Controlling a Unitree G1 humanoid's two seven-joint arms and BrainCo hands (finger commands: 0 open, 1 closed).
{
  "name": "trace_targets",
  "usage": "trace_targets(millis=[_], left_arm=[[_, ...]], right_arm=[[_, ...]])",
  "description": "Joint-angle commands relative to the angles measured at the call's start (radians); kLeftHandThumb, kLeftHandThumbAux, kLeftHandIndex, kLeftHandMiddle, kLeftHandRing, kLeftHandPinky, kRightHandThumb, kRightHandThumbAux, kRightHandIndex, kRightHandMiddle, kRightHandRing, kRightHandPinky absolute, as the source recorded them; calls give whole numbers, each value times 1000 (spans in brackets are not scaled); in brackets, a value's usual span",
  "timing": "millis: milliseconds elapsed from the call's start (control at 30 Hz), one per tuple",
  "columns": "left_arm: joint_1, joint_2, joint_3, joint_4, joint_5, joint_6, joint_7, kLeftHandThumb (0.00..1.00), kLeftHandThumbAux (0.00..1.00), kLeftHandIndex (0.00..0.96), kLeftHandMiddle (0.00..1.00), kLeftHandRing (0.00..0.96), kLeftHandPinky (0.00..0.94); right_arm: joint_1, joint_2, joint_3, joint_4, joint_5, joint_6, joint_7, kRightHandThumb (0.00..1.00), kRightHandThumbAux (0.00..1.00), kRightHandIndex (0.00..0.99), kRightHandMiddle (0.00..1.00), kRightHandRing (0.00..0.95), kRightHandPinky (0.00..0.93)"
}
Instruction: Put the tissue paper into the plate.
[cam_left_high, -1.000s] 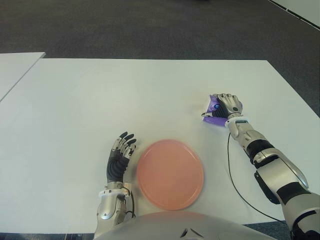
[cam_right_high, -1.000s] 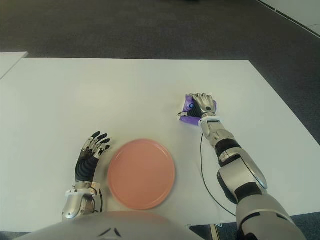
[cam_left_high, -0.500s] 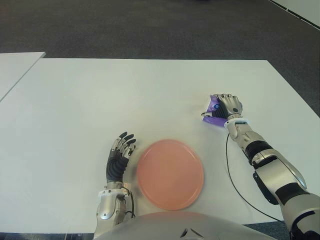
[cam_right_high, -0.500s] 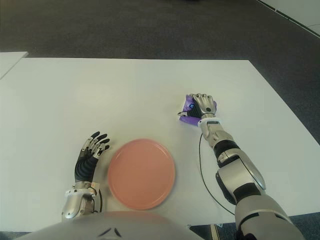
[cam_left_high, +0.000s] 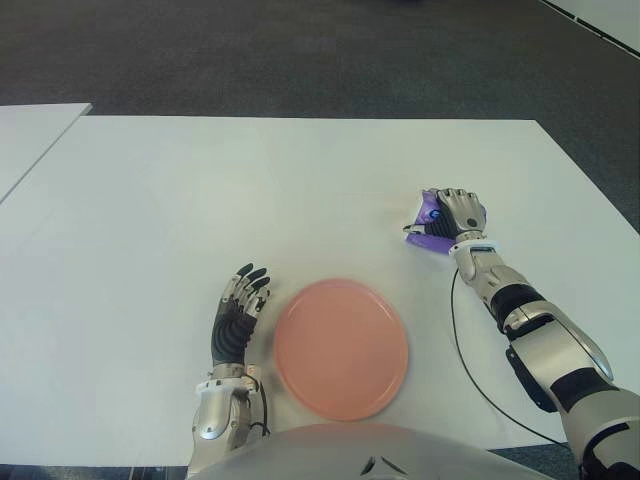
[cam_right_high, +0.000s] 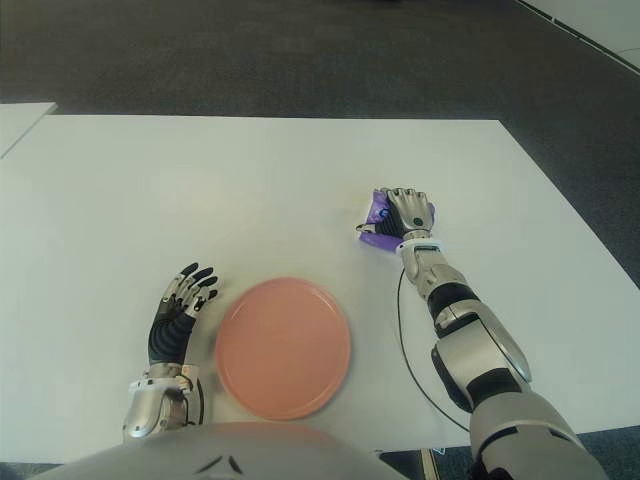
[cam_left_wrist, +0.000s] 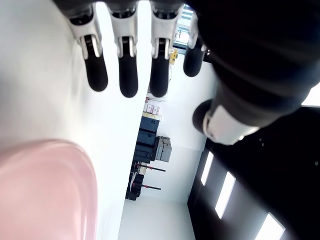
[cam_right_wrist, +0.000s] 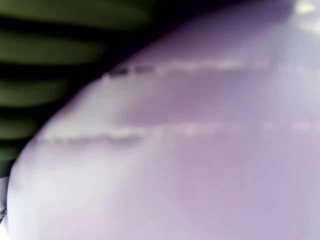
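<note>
A purple pack of tissue paper (cam_left_high: 429, 229) lies on the white table (cam_left_high: 250, 190) at the right, well beyond the plate. My right hand (cam_left_high: 459, 212) lies over it with its fingers curled around the pack, whose purple wrapper (cam_right_wrist: 200, 150) fills the right wrist view. The round pink plate (cam_left_high: 341, 347) sits near the table's front edge with nothing on it. My left hand (cam_left_high: 238, 308) shows just left of the plate, with straight, spread fingers (cam_left_wrist: 127, 75) holding nothing.
A second white table (cam_left_high: 30, 130) stands at the far left, across a narrow gap. Dark carpet (cam_left_high: 300, 50) lies beyond the table's far edge. A thin black cable (cam_left_high: 462, 345) runs along my right forearm above the tabletop.
</note>
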Motion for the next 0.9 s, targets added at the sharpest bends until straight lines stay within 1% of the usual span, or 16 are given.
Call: trace_targets(millis=[33,167,267,333,367,433,533,667,733,800,900], left_arm=[[20,-25,4,18,12,22,21,338,685,184,258,268,268],[28,-29,4,10,17,28,29,348,688,191,264,274,278],[34,-30,4,1,22,38,36,353,689,191,268,283,292],[35,-30,4,-4,19,48,41,356,690,189,271,290,300],[35,-30,4,-6,17,52,42,357,691,187,273,294,305],[35,-29,5,-8,14,55,42,357,693,184,275,299,310],[33,-28,8,-7,3,55,37,357,693,181,276,303,311],[26,-24,11,0,2,52,32,353,690,167,273,304,311],[22,-21,13,5,4,48,31,351,688,163,272,303,309],[19,-20,15,12,5,46,30,348,686,158,267,298,303],[17,-21,16,15,5,45,31,347,685,155,264,295,298]], right_arm=[[8,-30,-42,-13,36,7,56,703,721,437,696,658,625],[17,-35,-81,-67,57,29,69,704,720,438,699,660,617],[26,-48,-100,-136,58,48,91,705,720,438,701,662,618],[74,-87,-128,-312,55,83,144,706,719,438,705,665,628],[86,-102,-137,-363,52,91,162,706,719,439,706,666,630],[100,-112,-148,-408,46,102,183,707,718,439,710,670,640],[129,-145,-167,-521,31,112,222,707,717,440,719,680,654],[168,-184,-196,-673,15,122,286,709,716,441,754,717,702],[193,-203,-216,-780,11,139,344,709,716,441,775,735,725],[217,-217,-237,-899,10,166,417,709,715,440,819,773,775],[233,-220,-251,-959,5,182,461,709,715,439,859,807,815]])
